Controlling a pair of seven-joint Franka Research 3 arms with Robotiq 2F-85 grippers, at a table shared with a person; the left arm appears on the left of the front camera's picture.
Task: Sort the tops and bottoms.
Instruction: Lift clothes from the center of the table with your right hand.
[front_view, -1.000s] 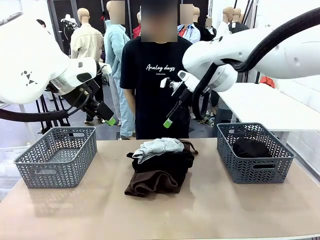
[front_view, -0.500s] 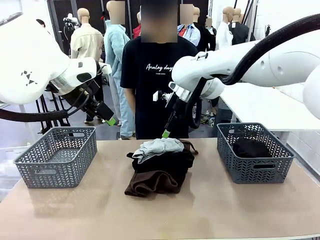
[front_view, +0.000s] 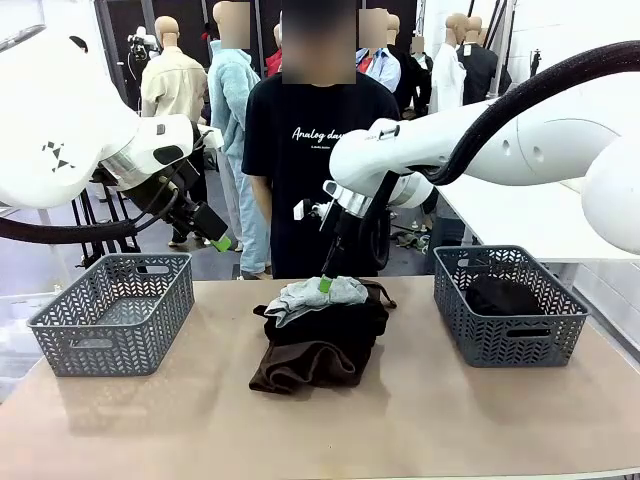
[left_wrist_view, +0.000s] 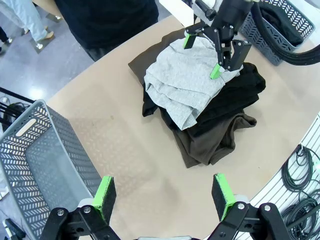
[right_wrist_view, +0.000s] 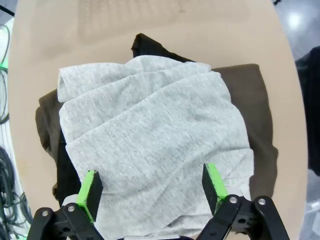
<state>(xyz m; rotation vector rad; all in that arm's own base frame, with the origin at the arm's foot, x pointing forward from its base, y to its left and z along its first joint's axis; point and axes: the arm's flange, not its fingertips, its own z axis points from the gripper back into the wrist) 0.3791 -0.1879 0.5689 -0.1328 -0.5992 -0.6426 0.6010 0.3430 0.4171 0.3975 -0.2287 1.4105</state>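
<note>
The left arm (front_view: 60, 120) was a bulky, glossy white shell with a small black triangular marking (front_view: 57, 155) on its side and a grey band near the wrist. A thick black cable (front_view: 60, 232) looped beneath it. The right arm (front_view: 520, 140) was white too, with a black corrugated hose (front_view: 560, 78) arching over it. Both ended in black jaws of linked bars, with silver screw heads and bright green pads (left_wrist_view: 104, 195).

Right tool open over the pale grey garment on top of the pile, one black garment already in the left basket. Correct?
Not quite. The front view shows the black garment lying in the right basket, not the left one. The rest holds: the right tool is open over the pale grey garment on top of the pile.
</note>
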